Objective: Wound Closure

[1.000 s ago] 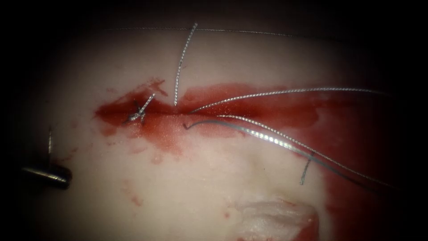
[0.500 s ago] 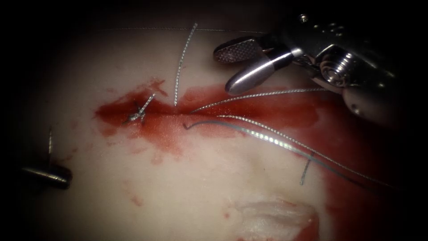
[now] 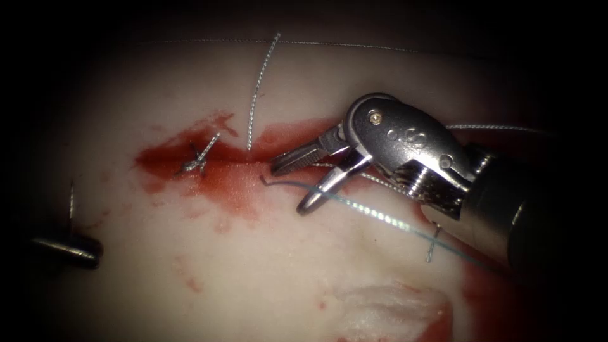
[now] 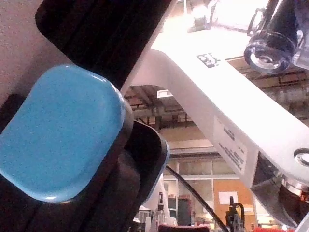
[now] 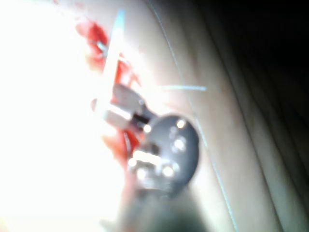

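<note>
The cut (image 3: 228,166) runs across the tissue (image 3: 266,272), wet with red fluid. A tied knot (image 3: 196,159) with short ends sits at its left part. My right tool (image 3: 290,188) reaches in from the right, jaws open and holding nothing, tips at the middle of the cut. Its lower jaw lies over a smooth grey strand (image 3: 373,214) whose hooked dark end (image 3: 264,180) sits just below the cut; I cannot tell if that is the needle. My left tool (image 3: 66,248) lies dim at the far left beside a short thread end (image 3: 71,201). The right wrist view has the right tool (image 5: 116,108) over red fluid.
A braided thread (image 3: 258,88) rises from the cut toward the back. A thin thread (image 3: 316,44) crosses the far tissue. Another braided strand (image 3: 500,127) leaves to the right behind the right tool's wrist. A short cut piece (image 3: 432,248) lies lower right. A torn pale patch (image 3: 392,310) marks the near edge.
The right tool entered from the upper right and swung down and left to the cut, jaws open throughout. The left tool, knot and other threads have stayed put, but the grey strand under the right tool's lower jaw has been pushed toward the near side.
</note>
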Available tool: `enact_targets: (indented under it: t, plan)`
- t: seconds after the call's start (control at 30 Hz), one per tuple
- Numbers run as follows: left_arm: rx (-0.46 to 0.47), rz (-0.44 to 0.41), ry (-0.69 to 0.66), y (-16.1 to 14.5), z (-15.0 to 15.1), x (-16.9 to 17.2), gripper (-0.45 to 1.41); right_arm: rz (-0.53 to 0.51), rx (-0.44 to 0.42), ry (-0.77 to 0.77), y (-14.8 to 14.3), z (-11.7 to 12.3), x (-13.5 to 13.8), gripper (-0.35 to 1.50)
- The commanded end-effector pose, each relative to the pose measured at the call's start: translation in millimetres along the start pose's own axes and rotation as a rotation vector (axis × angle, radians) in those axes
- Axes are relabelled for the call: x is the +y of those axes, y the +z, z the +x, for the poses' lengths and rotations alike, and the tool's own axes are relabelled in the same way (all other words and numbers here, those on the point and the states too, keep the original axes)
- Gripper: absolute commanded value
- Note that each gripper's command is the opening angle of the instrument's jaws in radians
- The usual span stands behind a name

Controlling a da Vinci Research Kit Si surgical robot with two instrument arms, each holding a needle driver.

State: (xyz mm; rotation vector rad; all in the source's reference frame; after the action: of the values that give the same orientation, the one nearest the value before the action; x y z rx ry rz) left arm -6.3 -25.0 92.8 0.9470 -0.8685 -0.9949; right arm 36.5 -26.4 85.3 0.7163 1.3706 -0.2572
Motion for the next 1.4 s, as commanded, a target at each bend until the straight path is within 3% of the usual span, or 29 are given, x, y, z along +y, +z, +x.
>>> enact_targets:
  t: [0.03, 0.3, 0.43, 0.47, 0.5, 0.53, 0.63, 0.73, 0.8, 0.83, 0.87, 0.97, 1.03, 1.1, 1.17, 1.2, 1.23, 1.33, 1.37, 1.4]
  plan:
    - [-0.004, 0.001, 0.006, 0.2, -1.3, -0.1, -0.45, -0.012, 0.0, -0.005, 0.5, 0.6, 1.8, 0.79]
    - [-0.002, 0.003, 0.006, 0.2, -1.2, -0.2, -0.45, -0.077, -0.001, -0.045, 1.2, 0.8, 2.8, 0.61]
    - [-0.002, 0.003, 0.006, 0.2, -1.2, -0.2, -0.45, -0.091, -0.048, -0.07, 1.4, 0.5, 2.8, 0.05]
    - [-0.002, 0.003, 0.006, 0.2, -1.2, -0.2, -0.45, -0.129, -0.097, -0.047, 1.4, 0.4, 2.7, -0.23]
    - [-0.002, 0.003, 0.006, 0.2, -1.2, -0.2, -0.45, -0.129, -0.097, -0.047, 1.4, 0.4, 2.7, -0.23]
    - [-0.002, 0.003, 0.006, 0.2, -1.2, -0.2, -0.45, -0.144, -0.121, 0.031, 1.4, 0.4, 2.6, -0.35]
    - [0.001, 0.005, 0.006, 0.2, -1.2, -0.2, -0.45, -0.097, -0.166, 0.283, 0.9, 0.5, 2.3, -0.35]
    - [0.001, 0.005, 0.006, 0.2, -1.1, -0.2, -0.45, -0.063, -0.137, 0.458, -0.1, 0.7, 1.5, -0.35]
    - [0.001, 0.005, 0.006, 0.2, -1.1, -0.2, -0.45, 0.094, -0.091, 0.87, -2.7, 1.9, -0.5, -0.35]
    - [0.001, 0.005, 0.006, 0.2, -1.1, -0.2, -0.45, 0.094, -0.091, 0.87, -2.7, 1.9, -0.5, -0.35]
    - [0.001, 0.005, 0.006, 0.2, -1.1, -0.2, -0.45, 0.129, -0.102, 0.962, -4.5, 3.0, -1.7, -0.35]
    - [0.001, 0.005, 0.006, 0.2, -1.2, -0.2, -0.45, 0.095, -0.053, 0.998, -6.9, 5.0, -2.0, -0.35]
    - [0.001, 0.006, 0.005, 0.2, -1.2, -0.3, -0.45, 0.073, -0.087, 1.039, -10.7, 7.3, -1.7, -0.35]
    - [0.001, 0.006, 0.005, 0.2, -1.2, -0.3, -0.45, 0.059, -0.143, 1.044, -12.8, 7.8, -1.9, -0.35]
    - [0.002, 0.006, 0.005, 0.1, -1.2, -0.3, -0.45, -0.021, -0.236, 1.056, -16.1, 8.0, -2.6, -0.35]
    - [0.002, 0.007, 0.005, 0.1, -1.2, -0.3, -0.45, -0.128, -0.306, 1.064, -19.5, 8.0, -3.1, -0.35]
    - [0.002, 0.007, 0.005, 0.1, -1.2, -0.3, -0.45, -0.128, -0.306, 1.064, -19.5, 8.0, -3.1, -0.35]
    - [0.002, 0.007, 0.005, 0.1, -1.2, -0.3, -0.45, -0.267, -0.346, 1.053, -23.5, 8.1, -3.3, -0.35]
    - [0.002, 0.007, 0.005, 0.1, -1.2, -0.3, -0.45, -0.336, -0.387, 1.052, -26.2, 8.1, -3.6, -0.35]
    - [0.002, 0.007, 0.005, 0.1, -1.2, -0.3, -0.45, -0.336, -0.387, 1.052, -26.2, 8.1, -3.6, -0.35]
